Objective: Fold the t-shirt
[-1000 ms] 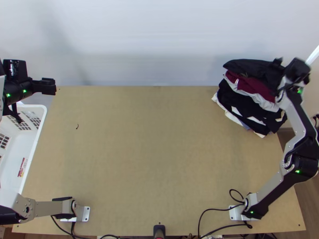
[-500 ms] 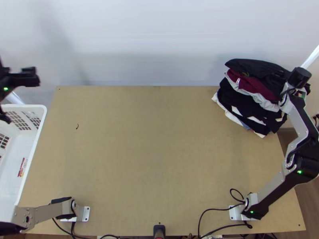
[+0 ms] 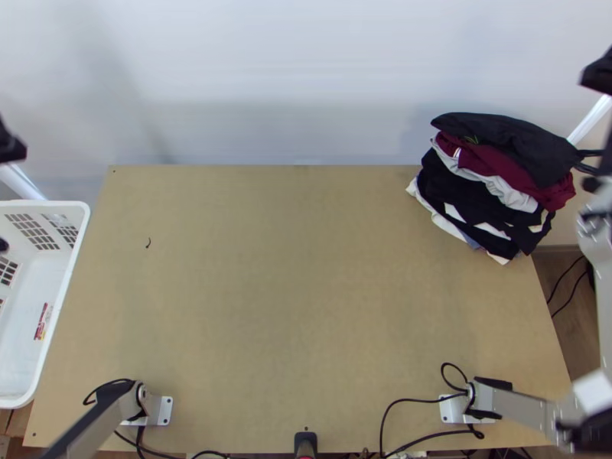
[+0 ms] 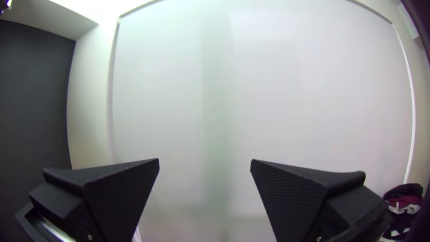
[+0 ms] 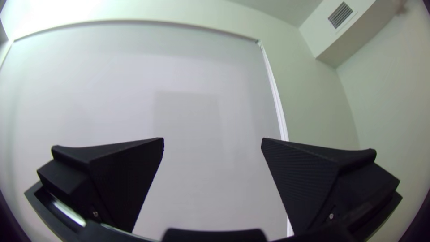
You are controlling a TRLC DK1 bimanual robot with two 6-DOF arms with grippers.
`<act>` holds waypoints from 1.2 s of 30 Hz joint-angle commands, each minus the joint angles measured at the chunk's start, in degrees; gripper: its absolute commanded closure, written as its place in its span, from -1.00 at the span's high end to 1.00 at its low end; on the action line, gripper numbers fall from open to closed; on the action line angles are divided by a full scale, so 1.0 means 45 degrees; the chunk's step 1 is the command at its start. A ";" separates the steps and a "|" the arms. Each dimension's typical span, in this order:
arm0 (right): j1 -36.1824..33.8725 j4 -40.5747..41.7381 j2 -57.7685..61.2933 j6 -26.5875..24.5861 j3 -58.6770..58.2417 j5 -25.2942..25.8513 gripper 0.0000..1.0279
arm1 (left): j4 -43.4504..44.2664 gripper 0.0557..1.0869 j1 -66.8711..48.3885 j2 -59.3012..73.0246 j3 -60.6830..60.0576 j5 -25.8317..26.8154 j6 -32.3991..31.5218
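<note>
One clothes pile, no single t-shirt distinguishable, lay at the table's far right corner. One basket stood at its left edge. Two grippers, left gripper and right gripper, were spread beyond its far corners.

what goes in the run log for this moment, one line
left gripper: open, empty; right gripper: open, empty; clothes pile: table, far right corner; white basket: left side

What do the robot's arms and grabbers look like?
The left arm and right arm have pale grey bars, black joints and white base plates, with black cables nearby. The left gripper and right gripper each have two black, wedge-shaped fingers.
</note>
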 commanded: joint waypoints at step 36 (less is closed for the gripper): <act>0.6082 0.0856 -1.6600 -0.3045 -1.9344 -0.0084 0.91 | 0.1987 0.92 -0.0184 -1.2656 -1.6871 -0.0060 -0.1224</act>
